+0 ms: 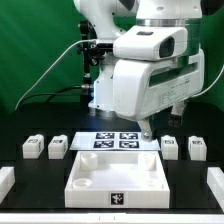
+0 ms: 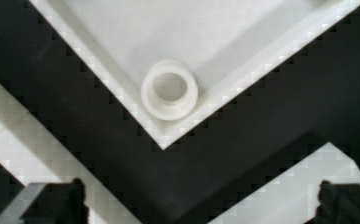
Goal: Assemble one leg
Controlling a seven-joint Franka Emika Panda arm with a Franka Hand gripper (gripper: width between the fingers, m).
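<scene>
Leaning forward on a bent arm [image 1: 140,70], pointing straight down over a corner socket [image 2: 168,88] of the panel [image 1: 115,172], claw [image 1: 147,130] spread and gripping nothing. Nearest leg [image 1: 170,147] well behind the claw, toward the exterior view's right.

The arm [image 1: 150,70] is white against a green backdrop [image 1: 30,50]. The table [image 1: 40,190] is black. 4 white legs [image 1: 58,147] carry black-and-white square tags, as do the white panel [image 1: 115,160] and the white marker board [image 1: 112,140].

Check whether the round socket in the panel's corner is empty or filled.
Empty. The wrist view shows the socket in the panel as a bare ring with nothing seated in it.
</scene>
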